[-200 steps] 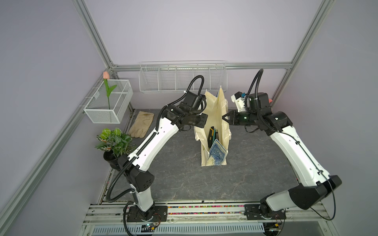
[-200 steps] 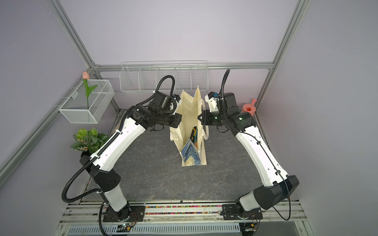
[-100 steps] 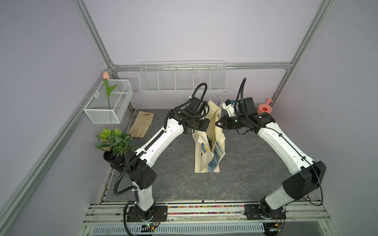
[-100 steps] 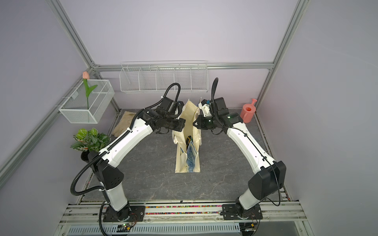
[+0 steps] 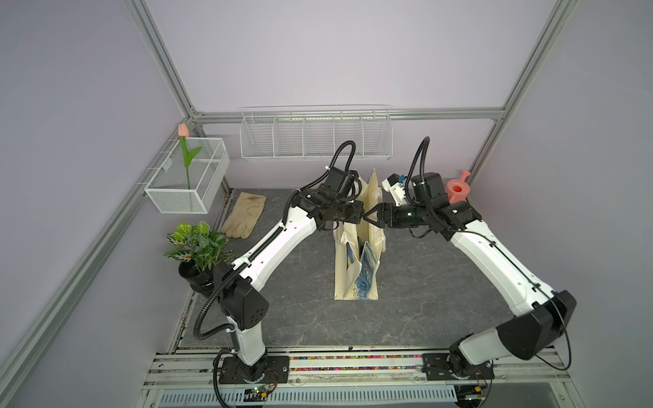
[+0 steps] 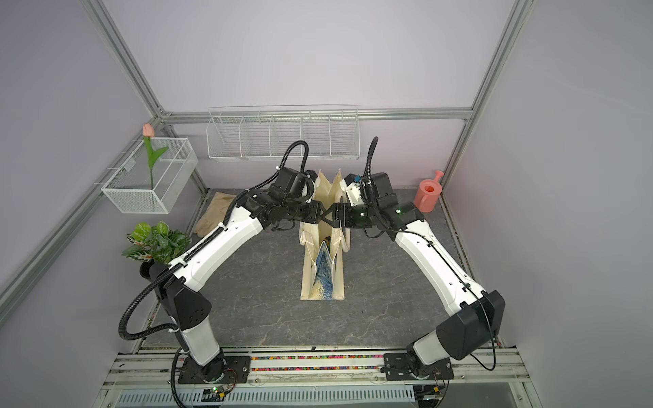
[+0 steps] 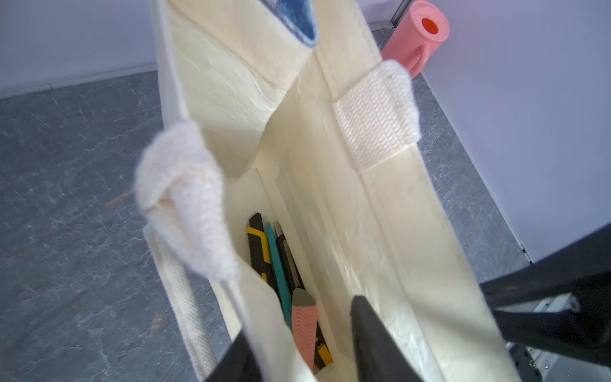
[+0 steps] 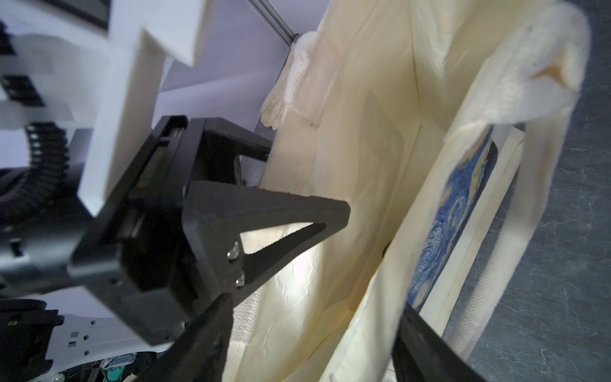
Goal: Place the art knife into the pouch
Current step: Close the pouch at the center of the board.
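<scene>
A pink-and-grey art knife (image 7: 304, 327) is seen lying at the bottom of the upright cream canvas pouch with a blue swirling print (image 5: 357, 268), beside black-and-yellow and teal cutters (image 7: 261, 251). The pouch's left wall is straddled by the parted jaws of the left gripper (image 7: 301, 316), and its right wall by the parted jaws of the right gripper (image 8: 314, 301).

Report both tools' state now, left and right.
Left tool: open, one pouch wall between its fingers, gripping nothing.
Right tool: open, astride the pouch's other wall, gripping nothing.
</scene>
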Robot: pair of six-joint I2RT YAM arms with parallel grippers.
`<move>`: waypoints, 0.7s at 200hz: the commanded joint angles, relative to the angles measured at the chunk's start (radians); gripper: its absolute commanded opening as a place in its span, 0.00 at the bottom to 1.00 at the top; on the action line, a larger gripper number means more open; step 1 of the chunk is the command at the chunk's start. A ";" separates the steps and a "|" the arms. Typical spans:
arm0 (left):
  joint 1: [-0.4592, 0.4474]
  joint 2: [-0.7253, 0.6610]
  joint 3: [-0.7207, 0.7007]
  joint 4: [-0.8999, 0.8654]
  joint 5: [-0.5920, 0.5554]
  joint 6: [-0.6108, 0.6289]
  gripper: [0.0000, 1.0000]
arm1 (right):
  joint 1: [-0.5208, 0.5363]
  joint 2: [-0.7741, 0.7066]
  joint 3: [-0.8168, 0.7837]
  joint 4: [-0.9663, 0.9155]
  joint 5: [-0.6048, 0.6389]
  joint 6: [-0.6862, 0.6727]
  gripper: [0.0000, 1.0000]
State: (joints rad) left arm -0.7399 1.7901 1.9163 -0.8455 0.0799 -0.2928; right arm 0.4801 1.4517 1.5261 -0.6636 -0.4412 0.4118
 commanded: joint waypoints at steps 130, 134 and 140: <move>0.052 -0.323 -0.280 0.079 -0.115 -0.030 0.53 | 0.134 -0.260 -0.175 -0.095 0.250 -0.003 0.96; 0.054 -0.334 -0.290 0.077 -0.120 -0.032 0.53 | 0.140 -0.265 -0.176 -0.098 0.256 -0.002 0.96; 0.057 -0.353 -0.304 0.077 -0.129 -0.034 0.53 | 0.150 -0.269 -0.178 -0.100 0.265 0.000 0.96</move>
State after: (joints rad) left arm -0.6968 1.5101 1.6592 -0.7837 0.0059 -0.3042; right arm 0.5995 1.2236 1.3647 -0.7387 -0.2329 0.4000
